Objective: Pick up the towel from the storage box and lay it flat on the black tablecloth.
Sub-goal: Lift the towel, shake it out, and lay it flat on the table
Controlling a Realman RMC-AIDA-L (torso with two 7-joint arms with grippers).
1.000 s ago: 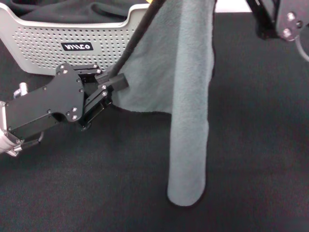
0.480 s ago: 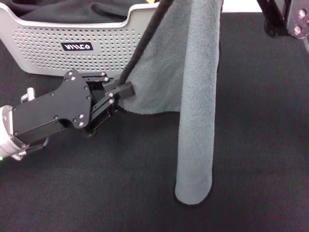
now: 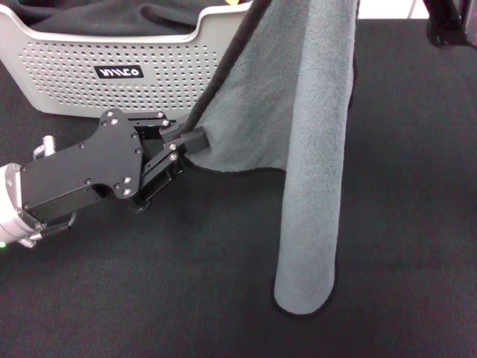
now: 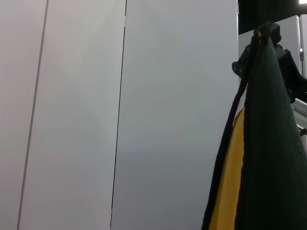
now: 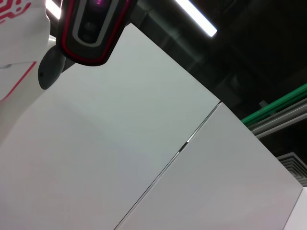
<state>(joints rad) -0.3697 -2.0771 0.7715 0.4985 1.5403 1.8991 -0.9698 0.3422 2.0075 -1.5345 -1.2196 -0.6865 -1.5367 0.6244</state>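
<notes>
The grey-green towel point(image 3: 313, 149) with black edging hangs down from above the head view. Its folded lower end rests on the black tablecloth point(image 3: 186, 298). My left gripper point(image 3: 192, 139) is low in front of the storage box point(image 3: 74, 89) and part open around the towel's black side edge. The right arm point(image 3: 451, 19) shows only at the top right corner. In the left wrist view the towel point(image 4: 268, 143) hangs from the right gripper point(image 4: 266, 33), which is shut on its top corner.
A black cloth bundle point(image 3: 97, 15) lies inside the storage box at the back left. The tablecloth spreads across the front and right of the view.
The towel and the right arm have shifted to the right. My left gripper moved right and a little toward me with the towel edge, then held still.
</notes>
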